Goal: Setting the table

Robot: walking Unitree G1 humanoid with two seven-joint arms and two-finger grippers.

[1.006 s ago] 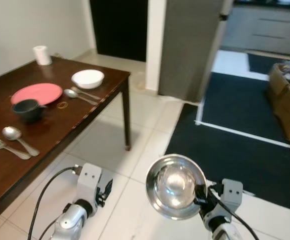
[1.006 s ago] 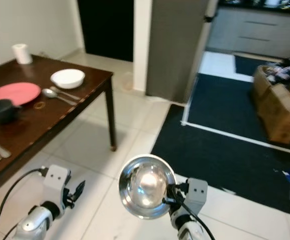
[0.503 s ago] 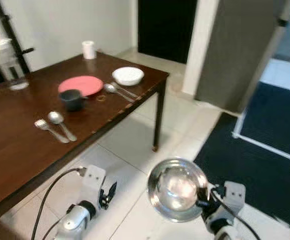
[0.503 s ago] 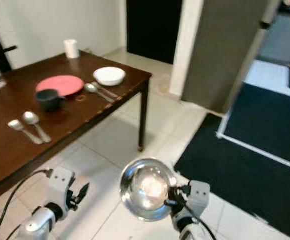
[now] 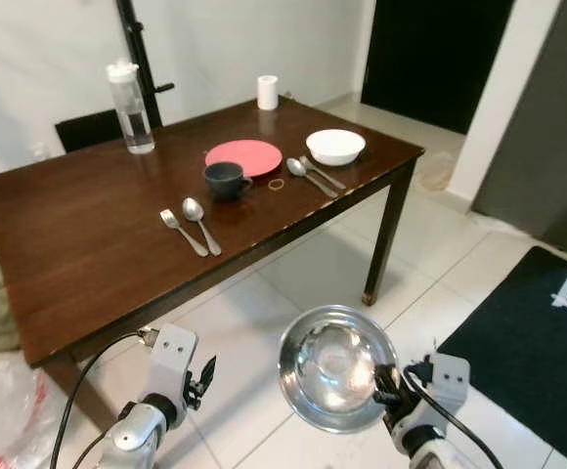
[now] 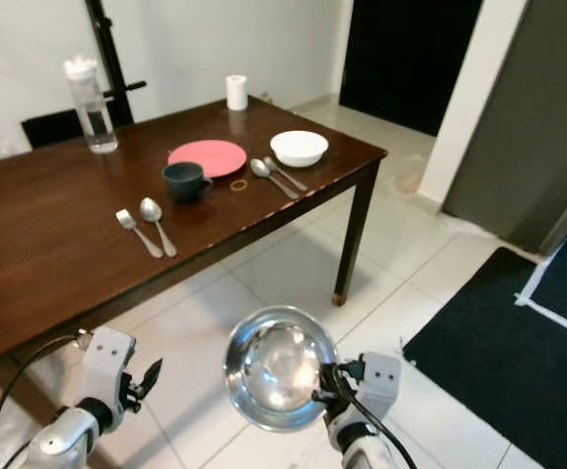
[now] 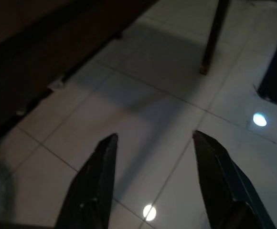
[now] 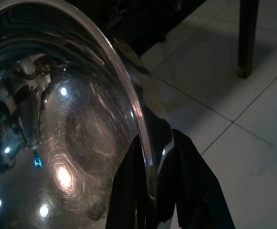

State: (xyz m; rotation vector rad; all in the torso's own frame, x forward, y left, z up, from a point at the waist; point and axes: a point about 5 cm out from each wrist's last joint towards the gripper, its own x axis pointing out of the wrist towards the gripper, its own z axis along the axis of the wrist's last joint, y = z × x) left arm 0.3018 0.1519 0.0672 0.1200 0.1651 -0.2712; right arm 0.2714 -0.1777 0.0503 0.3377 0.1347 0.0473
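- The right tool [image 5: 386,389] pinches the rim of a shiny steel bowl [image 5: 334,366], held low over the white tiled floor [image 5: 313,264], near the robot and right of the desk [image 5: 78,244].
- The left tool [image 7: 153,181] hangs over the floor with its fingers spread, holding nothing.
- On the desk's far right part: a white bowl [image 5: 335,147], a red plate [image 5: 243,156], a dark cup [image 5: 225,180] and a spoon [image 5: 307,176].
- Nearer lie a fork [image 5: 182,231] and another spoon [image 5: 199,222], side by side.
- A water bottle [image 5: 132,107] and a paper roll [image 5: 268,92] stand at the far edge.
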